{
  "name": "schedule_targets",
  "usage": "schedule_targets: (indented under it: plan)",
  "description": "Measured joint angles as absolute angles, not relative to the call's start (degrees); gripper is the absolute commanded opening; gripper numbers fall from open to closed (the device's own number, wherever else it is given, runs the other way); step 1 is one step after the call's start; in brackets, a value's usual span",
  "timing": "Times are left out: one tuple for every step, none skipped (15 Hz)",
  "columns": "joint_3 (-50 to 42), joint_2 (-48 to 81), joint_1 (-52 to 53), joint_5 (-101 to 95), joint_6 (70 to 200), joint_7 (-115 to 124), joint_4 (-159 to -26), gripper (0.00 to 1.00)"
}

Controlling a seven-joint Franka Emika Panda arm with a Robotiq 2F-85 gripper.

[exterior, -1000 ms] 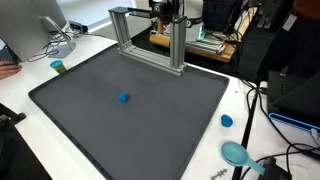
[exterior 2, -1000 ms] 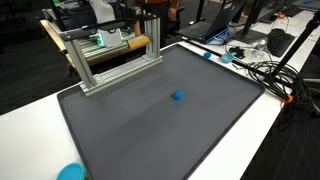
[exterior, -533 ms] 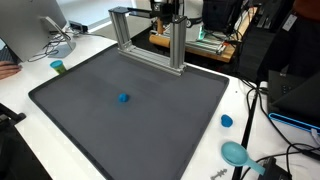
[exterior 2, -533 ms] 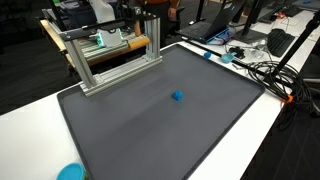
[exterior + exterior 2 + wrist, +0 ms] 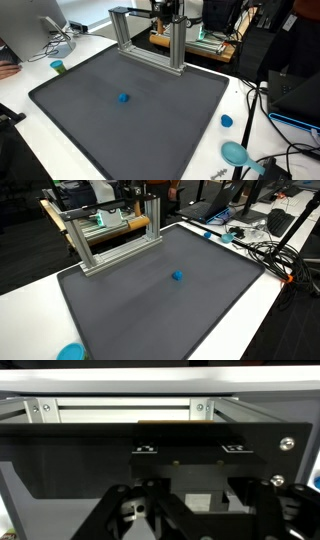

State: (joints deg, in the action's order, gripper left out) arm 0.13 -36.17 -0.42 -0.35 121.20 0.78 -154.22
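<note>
**Fingertips apart: the tool (image 5: 198, 520) at the aluminium frame (image 5: 120, 407)**

In the wrist view the tool is showing dark linkages. Its fingertips are in view, standing apart. Just beyond, a black plate (image 5: 190, 445) is masking part of the aluminium frame, which is standing upright, its long rail running along the edge of the grey mat (image 5: 100, 125). A small blue piece (image 5: 124, 98) is lying mid-mat on the white worktop (image 5: 30, 305), amid lab clutter.

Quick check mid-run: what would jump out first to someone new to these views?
A small blue object sits alone near the middle of the large dark mat that covers most of the table. At the mat's far edge stands an aluminium frame. The wrist view shows the end effector close in front of it.
</note>
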Motion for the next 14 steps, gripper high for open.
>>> schedule_targets:
  plan:
    - [0.14,-36.30,-0.42,-0.35,121.58,0.88,-154.57,0.46]
    - [0.14,-36.46,-0.50,-0.37,121.86,1.01,-154.67,0.41]
    - [0.14,-36.68,-0.68,-0.45,121.86,1.12,-154.69,0.25]
    - [0.14,-36.88,-0.80,-0.53,121.90,1.18,-154.86,0.22]
    - [0.15,-37.08,-0.87,-0.54,121.97,1.28,-154.97,0.22]
    - [0.20,-37.21,-0.86,-0.54,122.18,1.41,-155.13,0.22]
    - [0.23,-37.32,-0.87,-0.54,122.25,1.43,-155.22,0.22]
    - [0.23,-37.33,-0.86,-0.54,122.27,1.43,-155.24,0.22]
    - [0.22,-37.33,-0.84,-0.52,122.27,1.39,-155.24,0.22]
    - [0.19,-37.33,-0.83,-0.49,122.27,1.35,-155.24,0.22]
    - [0.07,-37.33,-0.78,-0.38,122.27,1.25,-155.22,0.22]
    - [-0.06,-37.33,-0.76,-0.25,122.32,1.23,-155.20,0.22]
    - [-0.13,-37.30,-0.77,-0.12,122.62,1.30,-155.19,0.22]
    - [-0.16,-37.19,-0.77,0.12,123.47,1.57,-155.19,0.22]
